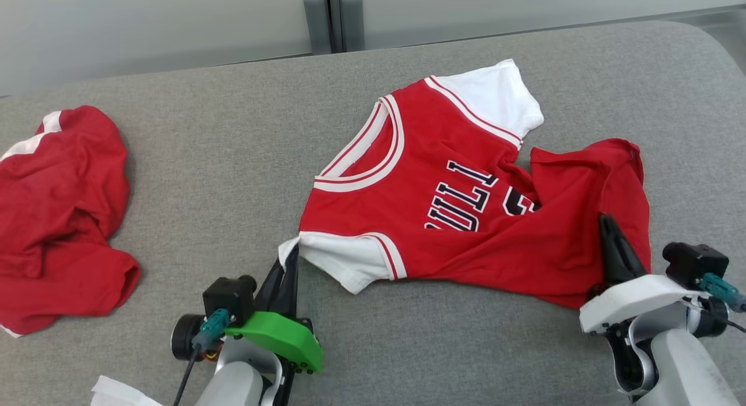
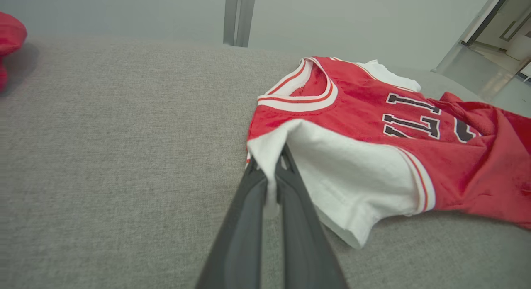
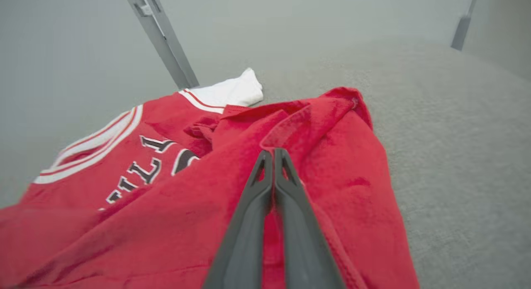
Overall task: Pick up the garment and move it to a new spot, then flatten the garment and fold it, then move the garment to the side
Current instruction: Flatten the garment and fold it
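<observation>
A red jersey (image 1: 361,216) with white sleeves, a white-trimmed collar and dark lettering lies spread but rumpled on the grey padded table (image 1: 221,161). My left gripper (image 1: 293,250) is shut on the edge of the near white sleeve (image 2: 340,181), and in the left wrist view a bit of white cloth is pinched between the fingers (image 2: 253,197). My right gripper (image 1: 607,219) is shut over the jersey's red lower part (image 3: 166,218), where the cloth rises in a ridge to the fingertips (image 3: 267,156). The lower body is folded over itself, hiding part of the lettering.
A second red garment (image 1: 58,208) lies bunched at the table's left edge. Grey posts (image 1: 332,16) stand behind the far edge. A white scrap (image 1: 116,394) shows at the bottom left beside my left arm. Bare table stretches between the two garments.
</observation>
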You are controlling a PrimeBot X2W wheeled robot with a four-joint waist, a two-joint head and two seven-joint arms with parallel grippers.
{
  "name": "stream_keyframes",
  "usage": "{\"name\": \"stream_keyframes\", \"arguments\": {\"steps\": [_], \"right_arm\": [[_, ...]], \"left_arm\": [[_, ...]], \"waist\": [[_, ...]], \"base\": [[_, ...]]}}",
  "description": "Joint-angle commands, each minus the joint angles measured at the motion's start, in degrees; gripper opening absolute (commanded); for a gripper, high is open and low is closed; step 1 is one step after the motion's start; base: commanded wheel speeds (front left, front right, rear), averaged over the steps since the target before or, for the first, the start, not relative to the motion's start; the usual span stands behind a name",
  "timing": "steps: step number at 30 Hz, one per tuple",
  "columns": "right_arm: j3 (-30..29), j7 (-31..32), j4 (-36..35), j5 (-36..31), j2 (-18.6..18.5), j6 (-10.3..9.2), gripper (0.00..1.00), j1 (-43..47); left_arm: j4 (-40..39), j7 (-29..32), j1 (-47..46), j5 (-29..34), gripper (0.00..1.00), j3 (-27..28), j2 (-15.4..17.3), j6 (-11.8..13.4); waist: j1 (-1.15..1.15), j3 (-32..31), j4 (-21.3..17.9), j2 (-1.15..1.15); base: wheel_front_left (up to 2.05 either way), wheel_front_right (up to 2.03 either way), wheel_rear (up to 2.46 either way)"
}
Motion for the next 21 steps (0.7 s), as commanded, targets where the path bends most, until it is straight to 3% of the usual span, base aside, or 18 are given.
{"name": "stream_keyframes", "arguments": {"steps": [1, 4, 8, 16, 21], "right_arm": [[1.87, 1.4, -3.15, 3.36, -1.64, -0.09, 0.0, 0.84], [6.56, 4.47, -10.67, 11.56, -4.1, -0.08, 0.0, 1.93], [8.17, 6.47, -19.9, 18.59, -7.97, -0.08, 0.0, 0.54], [11.6, 6.92, -31.54, 24.59, -14.43, -0.07, 0.0, -7.61], [10.08, 4.32, -32.85, 20.77, -18.3, -0.07, 0.0, -14.69]], "left_arm": [[-1.0, -0.19, -0.71, 1.37, 0.0, 0.75, 0.31, -0.36], [-3.08, -0.19, -2.55, 2.6, 0.0, 2.04, 1.57, -1.12], [-6.1, -0.19, -5.32, 0.44, 0.0, 5.01, 2.18, -2.63], [-16.15, 4.56, -14.9, -4.29, 0.0, 10.31, 4.28, -2.8], [-21.0, 9.52, -23.39, -3.78, 0.0, 10.98, 6.02, -1.75]], "waist": [[0.0, -0.4, 0.35, 0.0], [0.0, -1.38, 0.54, 0.0], [0.0, -2.83, 0.82, 0.0], [0.0, -5.84, 1.06, 0.0], [0.0, -7.27, 1.52, 0.0]], "base": [[0.0, 0.0, 0.0], [0.0, 0.0, 0.0], [0.0, 0.0, 0.0], [0.0, 0.0, 0.0], [0.0, 0.0, 0.0]]}}
